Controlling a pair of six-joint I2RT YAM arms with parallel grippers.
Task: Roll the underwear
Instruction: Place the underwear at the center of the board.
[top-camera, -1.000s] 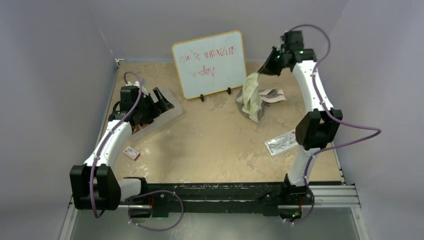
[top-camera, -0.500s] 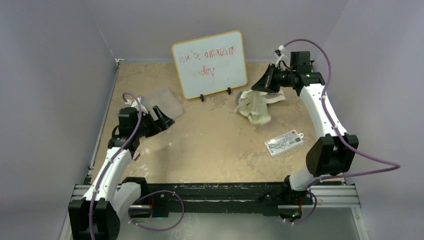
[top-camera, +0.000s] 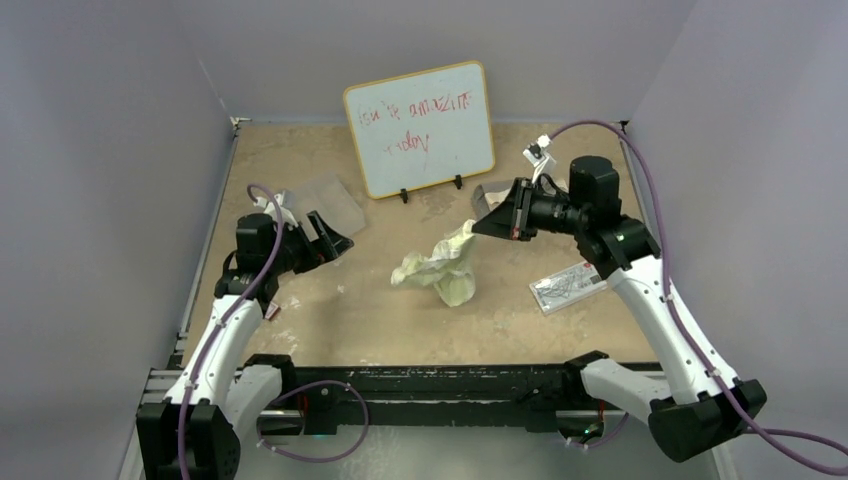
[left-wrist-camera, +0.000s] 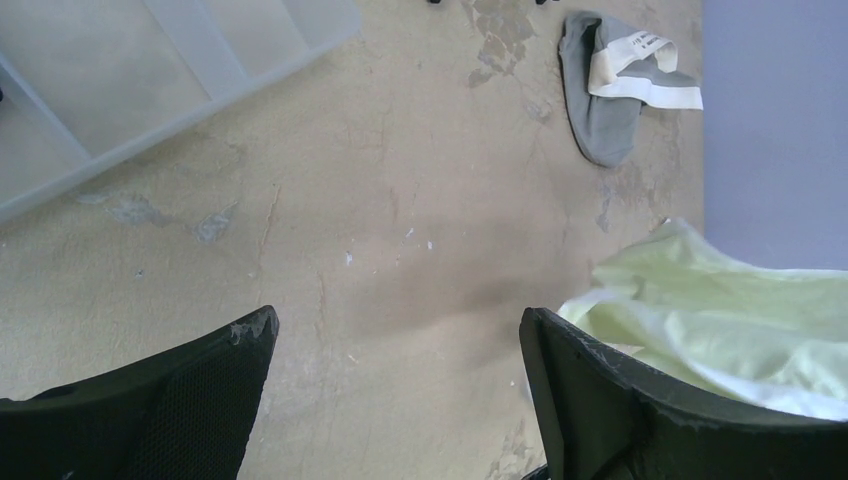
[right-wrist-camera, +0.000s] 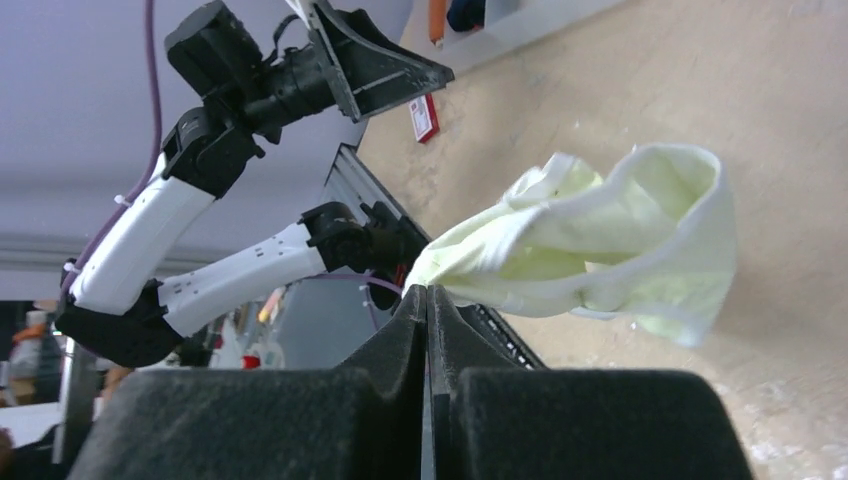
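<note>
Two tools share this job. The right tool (right-wrist-camera: 427, 290) is pinched tight on one edge of the pale cream underwear (top-camera: 440, 270), which hangs limp from it over the middle of the surface (top-camera: 380, 320). The left tool (left-wrist-camera: 395, 320) stands wide and empty nearby. The cloth looks light, thin and floppy, so I judge it will sag and bunch wherever unsupported. The firmer banded hem seems the best hold, one tool at each end. The grey underwear (left-wrist-camera: 605, 110) lies crumpled further back.

The tan table (top-camera: 400, 330) carries 1 whiteboard (top-camera: 420, 125), 1 printed card (top-camera: 568, 285), grey underwear (left-wrist-camera: 600, 130) and 1 clear tray (left-wrist-camera: 130, 90).
</note>
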